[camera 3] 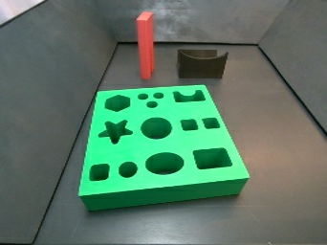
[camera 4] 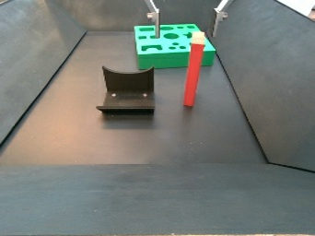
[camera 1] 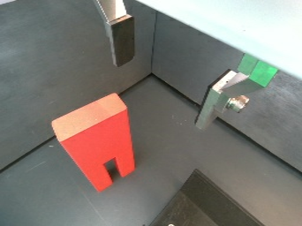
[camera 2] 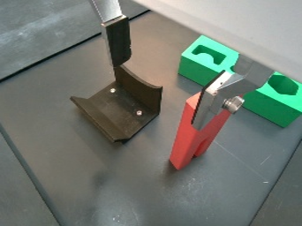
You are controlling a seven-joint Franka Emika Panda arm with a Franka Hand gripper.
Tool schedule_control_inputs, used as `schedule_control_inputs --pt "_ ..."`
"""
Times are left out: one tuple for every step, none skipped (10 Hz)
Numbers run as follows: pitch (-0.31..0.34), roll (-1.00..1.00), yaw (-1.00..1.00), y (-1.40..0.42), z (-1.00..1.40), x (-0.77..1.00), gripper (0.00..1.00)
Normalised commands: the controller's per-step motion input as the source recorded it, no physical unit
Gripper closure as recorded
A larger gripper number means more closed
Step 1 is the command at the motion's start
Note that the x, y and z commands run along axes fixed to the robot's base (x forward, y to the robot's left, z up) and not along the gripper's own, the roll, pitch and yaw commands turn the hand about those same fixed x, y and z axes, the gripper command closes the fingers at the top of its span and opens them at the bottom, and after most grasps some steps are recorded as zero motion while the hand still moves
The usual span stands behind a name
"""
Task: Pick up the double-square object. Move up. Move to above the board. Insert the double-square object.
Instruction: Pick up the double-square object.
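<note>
The double-square object (camera 3: pixel 145 46) is a tall red-orange block standing upright on the dark floor, between the board and the back wall. It also shows in a side view (camera 4: pixel 193 69) and in both wrist views (camera 1: pixel 101 141) (camera 2: pixel 189 146), where its slot is at the floor end. The board (camera 3: pixel 160 134) is a bright green slab with several shaped holes, also seen in a side view (camera 4: pixel 167 46). My gripper (camera 4: pixel 187 9) is open and empty, high above the block. In the wrist views (camera 1: pixel 171 66) (camera 2: pixel 165 71) the block lies off to one side of the jaws.
The dark fixture (camera 3: pixel 201 62) stands beside the block, also seen in a side view (camera 4: pixel 125 90) and in a wrist view (camera 2: pixel 118 110). Grey walls enclose the floor on all sides. Parts of the board show in one wrist view (camera 1: pixel 257 71) (camera 2: pixel 213 60).
</note>
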Motion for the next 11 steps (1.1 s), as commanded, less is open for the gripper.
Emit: schedule_control_inputs --pt "-0.011 0.00 0.00 0.00 -0.02 -0.09 0.00" --pt "-0.237 0.00 -0.14 -0.37 -0.44 -0.73 0.00" --pt "-0.203 0.00 -0.17 -0.47 -0.68 -0.64 0.00" --pt "-0.213 0.00 -0.17 -0.49 -0.69 -0.63 0.00" --pt "-0.269 0.00 -0.16 -0.42 -0.53 -0.65 0.00" --pt "-0.250 0.00 -0.12 -0.37 -0.42 -0.65 0.00" --pt "-0.029 0.00 0.00 0.00 0.00 -0.03 0.00" --pt "0.000 0.00 0.00 0.00 0.00 0.00 0.00" --pt "0.000 0.00 0.00 0.00 0.00 0.00 1.00" --pt "0.000 0.00 0.00 0.00 0.00 0.00 1.00" --pt "0.000 0.00 0.00 0.00 0.00 0.00 1.00"
